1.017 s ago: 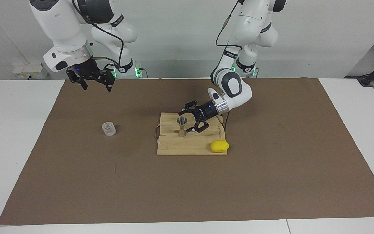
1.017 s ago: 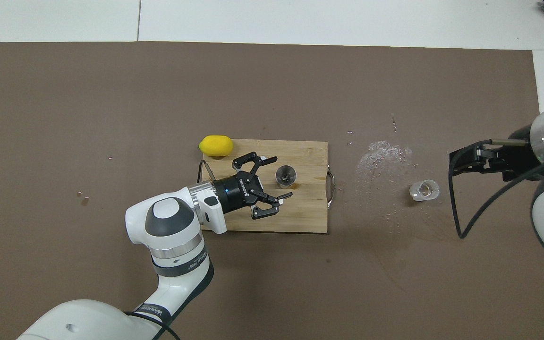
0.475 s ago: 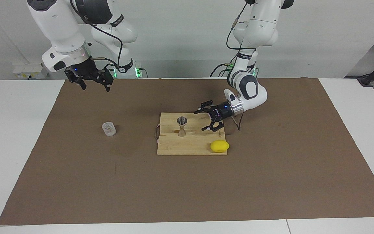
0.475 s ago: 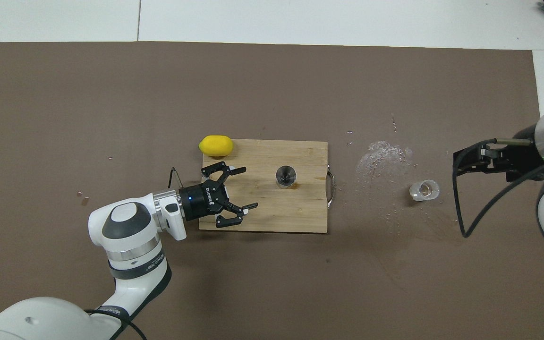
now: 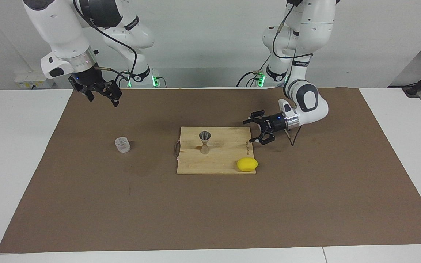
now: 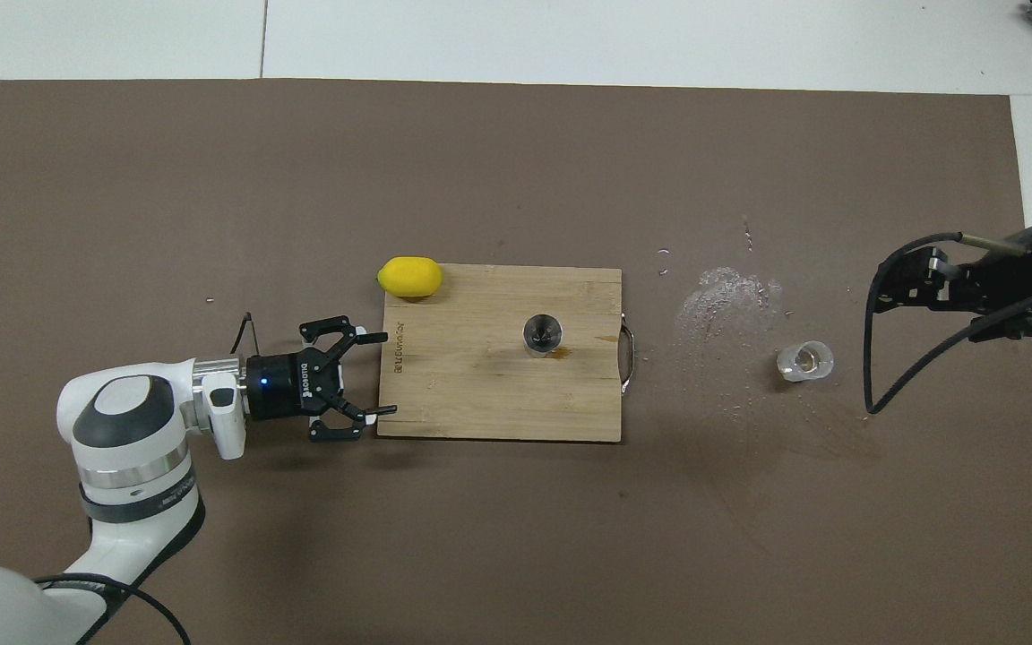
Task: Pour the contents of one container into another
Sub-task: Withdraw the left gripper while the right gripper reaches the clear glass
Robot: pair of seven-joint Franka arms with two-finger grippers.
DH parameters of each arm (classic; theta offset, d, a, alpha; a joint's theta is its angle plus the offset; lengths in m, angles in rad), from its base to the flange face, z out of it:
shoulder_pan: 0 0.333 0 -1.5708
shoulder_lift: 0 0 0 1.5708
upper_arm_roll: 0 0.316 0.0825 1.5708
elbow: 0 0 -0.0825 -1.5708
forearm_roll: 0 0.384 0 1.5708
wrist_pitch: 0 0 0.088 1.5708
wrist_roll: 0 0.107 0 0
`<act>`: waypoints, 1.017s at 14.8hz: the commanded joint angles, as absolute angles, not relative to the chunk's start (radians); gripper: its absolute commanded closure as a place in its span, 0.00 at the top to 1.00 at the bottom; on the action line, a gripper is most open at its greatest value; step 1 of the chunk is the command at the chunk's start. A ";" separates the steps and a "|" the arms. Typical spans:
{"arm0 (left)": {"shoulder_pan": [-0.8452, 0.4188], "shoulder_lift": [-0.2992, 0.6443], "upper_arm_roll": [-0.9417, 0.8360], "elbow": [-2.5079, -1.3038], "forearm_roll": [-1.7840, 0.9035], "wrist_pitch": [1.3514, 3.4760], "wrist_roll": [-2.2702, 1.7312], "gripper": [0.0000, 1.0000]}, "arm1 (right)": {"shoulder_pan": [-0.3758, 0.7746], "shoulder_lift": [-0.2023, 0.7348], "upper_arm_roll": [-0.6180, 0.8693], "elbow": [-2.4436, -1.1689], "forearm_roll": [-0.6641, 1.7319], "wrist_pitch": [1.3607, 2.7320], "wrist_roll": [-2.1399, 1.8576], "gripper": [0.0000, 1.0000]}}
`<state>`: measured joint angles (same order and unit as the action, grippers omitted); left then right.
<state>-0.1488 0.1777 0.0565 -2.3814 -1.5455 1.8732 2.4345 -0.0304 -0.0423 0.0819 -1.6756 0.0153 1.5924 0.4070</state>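
The tumbler [image 5: 122, 144] stands upright on the brown mat [image 5: 210, 212] toward the right arm's end of the table, well apart from the cutting board [image 5: 225, 166]; a patch of spilled droplets [image 6: 722, 300] lies on the mat between tumbler and board, a little farther from the robots; the jigger [image 5: 205, 142] stands upright near the middle of the board; a lemon [image 5: 247, 164] rests at the board's corner toward the left arm's end, on the edge farther from the robots. The left gripper [image 5: 260, 129] hangs low just off the board's edge at the left arm's end, fingers spread and holding nothing; the right gripper [image 5: 99, 94] hovers over the mat, raised and clear of the tumbler, and its fingers are apart. Judgement: the tumbler is light, rigid and breakable; its textured wall should give some purchase, though wet glass may slip; a grasp across the mid-wall, below the rim, appears soundest. The jigger is light and top-heavy on its narrow waist; it may tip if knocked.
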 commanded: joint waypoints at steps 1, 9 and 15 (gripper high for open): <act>-0.008 0.147 0.054 -2.376 -1.325 1.784 2.444 1.00 | -0.043 -0.058 0.087 -1.700 0.024 1.614 0.552 0.97; 0.297 0.228 0.054 -2.045 -0.715 1.504 2.436 1.00 | -0.138 -0.014 0.086 -1.807 0.184 1.773 1.046 0.95; 0.304 0.236 0.057 -1.725 -0.450 1.358 2.167 1.00 | -0.242 0.112 0.086 -1.867 0.313 1.861 1.126 0.98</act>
<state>0.3028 0.2227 0.0596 -1.8617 -0.5341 1.4365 2.2649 -0.1840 0.0576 0.0771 -1.8593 0.2646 1.8369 1.1223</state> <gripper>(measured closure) 0.000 0.026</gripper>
